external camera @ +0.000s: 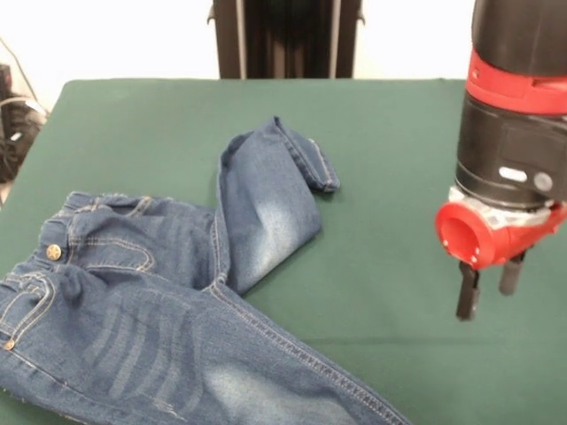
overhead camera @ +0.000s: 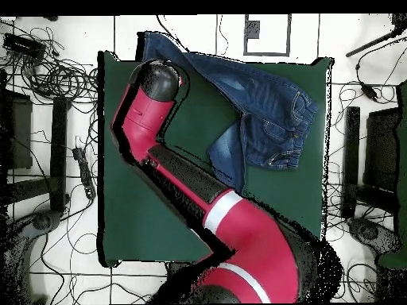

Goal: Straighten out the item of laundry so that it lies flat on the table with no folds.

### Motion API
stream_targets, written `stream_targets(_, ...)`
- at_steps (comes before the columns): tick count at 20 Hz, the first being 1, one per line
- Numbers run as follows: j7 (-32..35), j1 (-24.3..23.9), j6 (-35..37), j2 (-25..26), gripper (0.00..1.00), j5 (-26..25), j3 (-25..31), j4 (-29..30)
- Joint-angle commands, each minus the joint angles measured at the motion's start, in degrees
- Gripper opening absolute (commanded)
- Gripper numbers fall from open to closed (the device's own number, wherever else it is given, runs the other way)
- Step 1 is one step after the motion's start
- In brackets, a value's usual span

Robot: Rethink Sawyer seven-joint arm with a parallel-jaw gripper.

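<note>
Small blue denim jeans (external camera: 159, 301) sprawl across the dark green felt surface (external camera: 390, 142), one leg folded back on itself; the red-and-black gripper (external camera: 488, 289) hovers alongside, fingers fully parted, empty.

Jeans (external camera: 168, 301) lie on the table (external camera: 381, 133); gripper (external camera: 488, 292) hangs well apart.

No legible text anywhere.
</note>
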Motion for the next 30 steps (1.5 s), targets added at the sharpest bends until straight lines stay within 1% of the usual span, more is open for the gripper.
stream_targets(1, -18.0, -2.2, -5.0, -5.0, 1.00, 8.9, 5.3, 13.3)
stream_targets(4, -17.3, -3.4, -5.1, -6.9, 1.00, 11.2, 6.3, 15.9)
stream_targets(9, -16.8, -4.2, -4.8, -7.0, 1.00, 10.9, 6.4, 17.6)
stream_targets(15, -15.9, -5.3, -4.6, -8.3, 1.00, 11.9, 6.6, 20.4)
stream_targets(21, -12.5, -5.4, -2.4, -8.0, 1.00, 9.7, 4.9, 22.5)
stream_targets(23, -12.2, -5.1, -3.0, -8.3, 1.00, 9.4, 4.1, 23.1)
stream_targets(30, -11.9, -6.2, -2.9, -10.9, 1.00, 11.8, 4.6, 26.3)
